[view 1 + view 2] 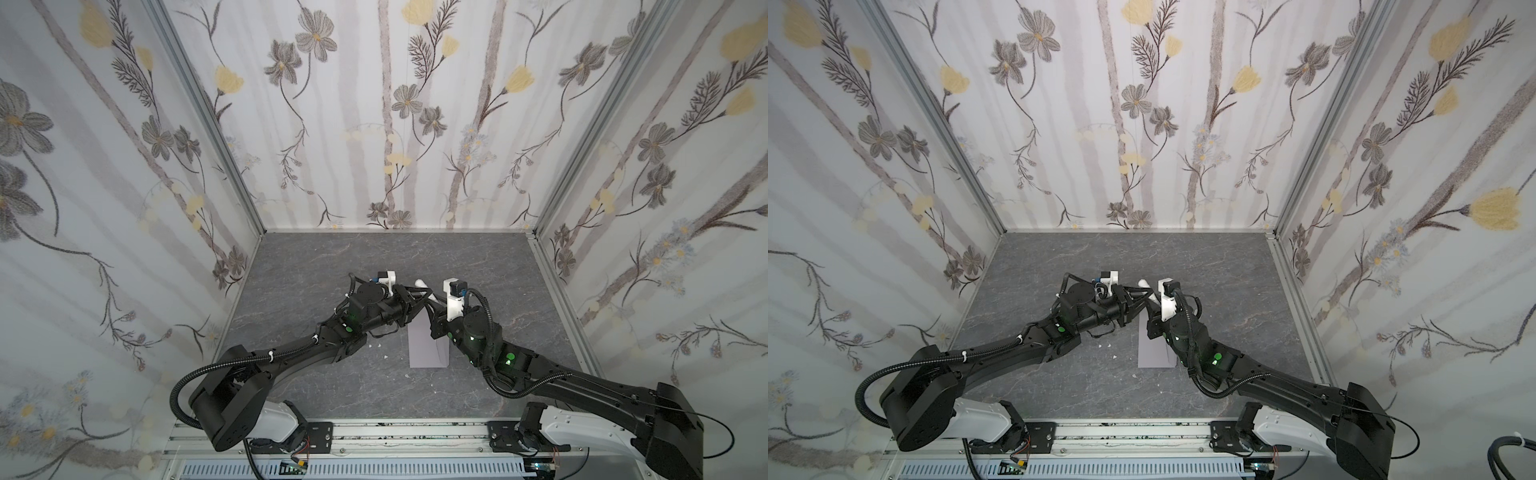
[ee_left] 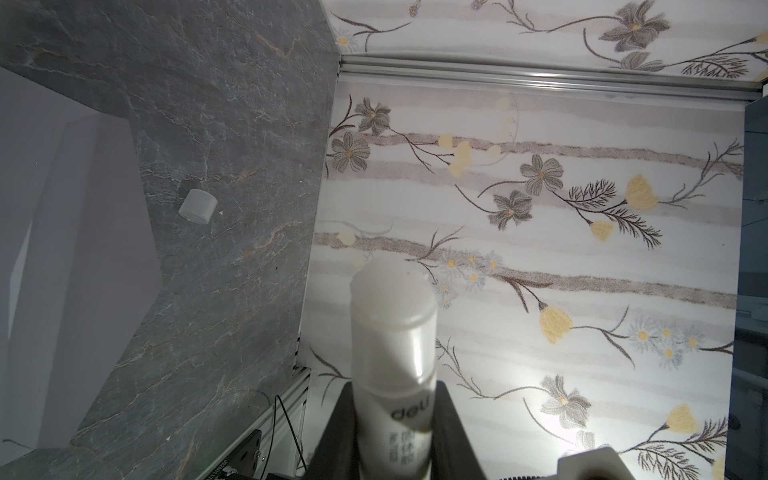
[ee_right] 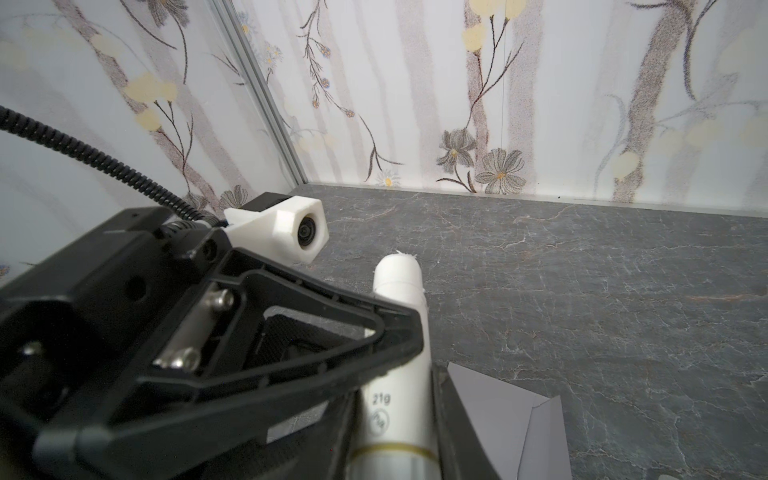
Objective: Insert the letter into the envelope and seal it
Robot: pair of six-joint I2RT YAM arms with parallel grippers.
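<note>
At the middle of the table (image 1: 478, 270), both top views show the two arms meeting tip to tip above the far end of the envelope (image 1: 428, 347). It lies flat, running from the middle toward the near edge. A white glue stick (image 1: 421, 284) pokes out between the arms. The left hand (image 1: 420, 297) is clamped across it and the right hand (image 1: 436, 309) sits close beneath. A few white crumbs (image 1: 379, 345) lie beside the envelope, toward the table's left edge.

From the left wrist view, the left hand (image 2: 395, 415) grips the glue stick (image 2: 392, 332) narrowly by its body, with the bare glue tip exposed. Its cap (image 2: 198, 206) lies loose on the table, near the envelope (image 2: 75, 249), whose pointed flap (image 2: 137, 232) is folded open.

From the right wrist view, the left hand (image 3: 390, 336) crosses the tube (image 3: 397, 282). The right hand (image 3: 395, 449) has its fingers against either side of the tube's base, and appears to grip it.

The letter shows in no view (probably already inside the envelope, though nothing confirms that). The sealing step looks to be in hand. The next move probably calls for turning the base to bring up glue, or passing the tube over. The tip then has to be wiped along the open flap and the flap pressed down.
</note>
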